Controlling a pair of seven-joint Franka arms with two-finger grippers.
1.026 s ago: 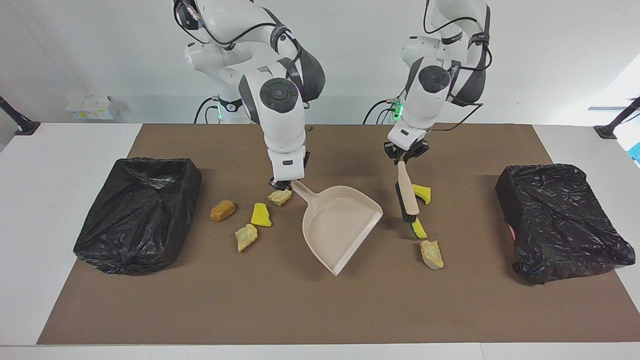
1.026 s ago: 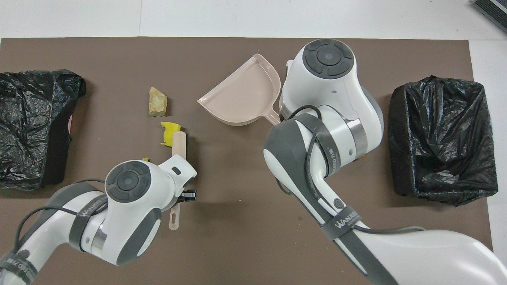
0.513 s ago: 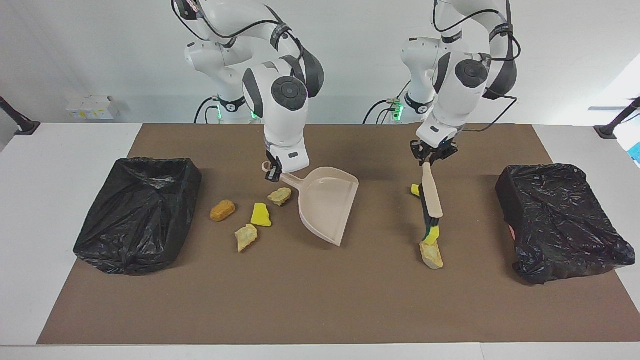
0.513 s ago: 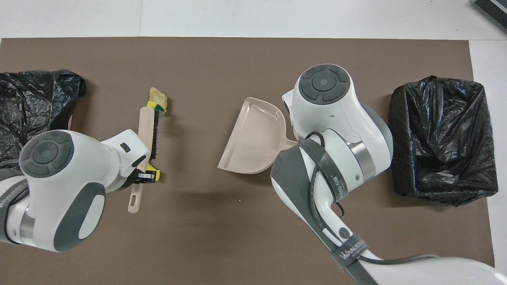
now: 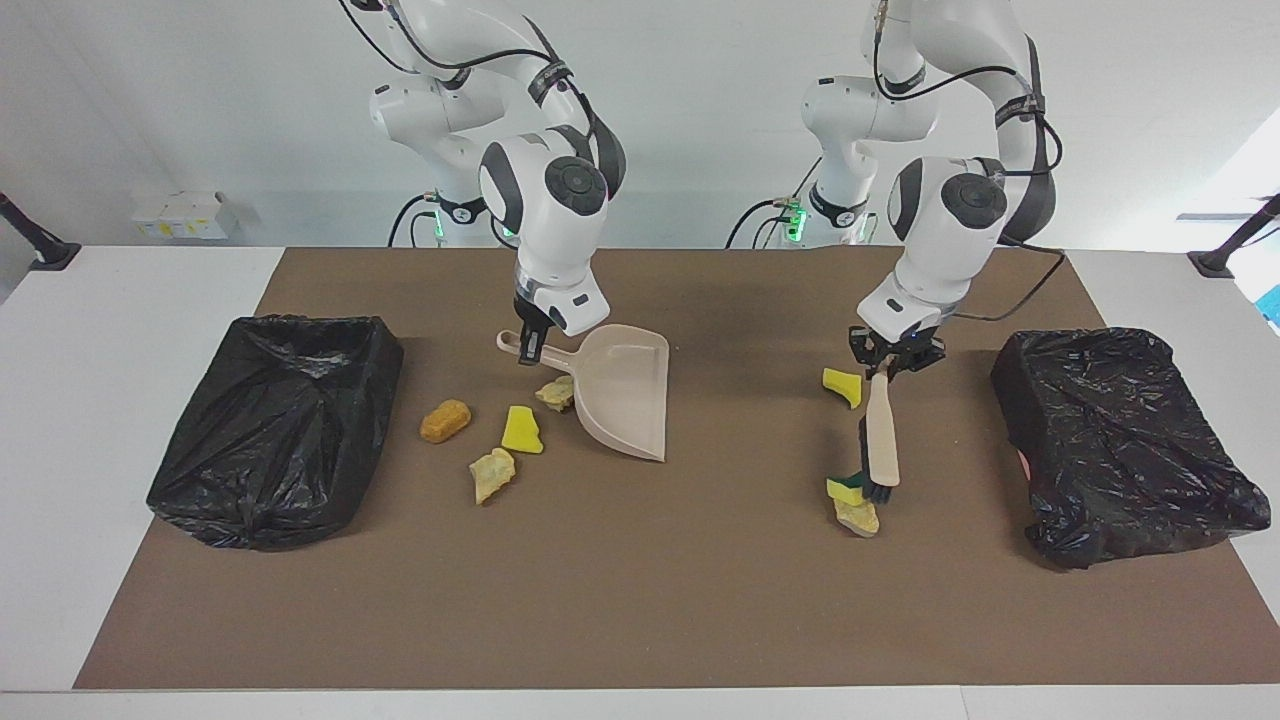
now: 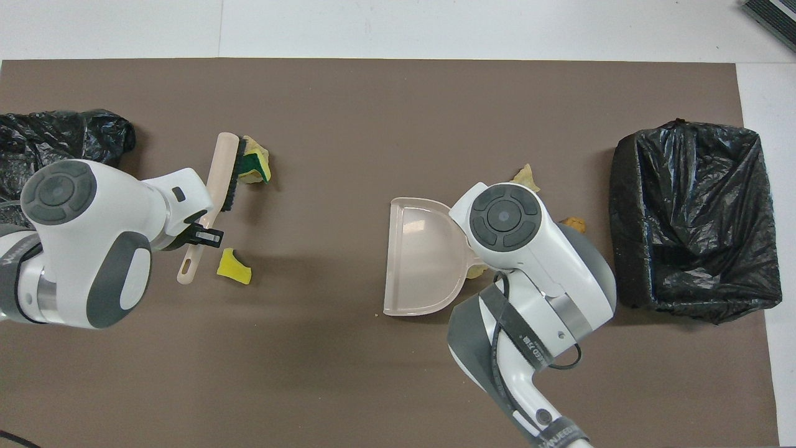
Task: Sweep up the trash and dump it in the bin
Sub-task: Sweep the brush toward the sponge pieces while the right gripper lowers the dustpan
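My right gripper is shut on the handle of the beige dustpan, also in the overhead view; its mouth faces the left arm's end. Beside it lie a tan chunk, a yellow wedge, another tan chunk and an orange-brown nugget. My left gripper is shut on the brush. Its bristles touch a yellow-green wedge and a tan chunk. A yellow wedge lies nearer to the robots.
A black-bagged bin stands at the right arm's end of the brown mat and another at the left arm's end. White table surrounds the mat.
The right gripper has turned the dustpan and carried it toward the right arm's end. The left gripper has swung the brush toward the left arm's end, round the wedge and chunk.
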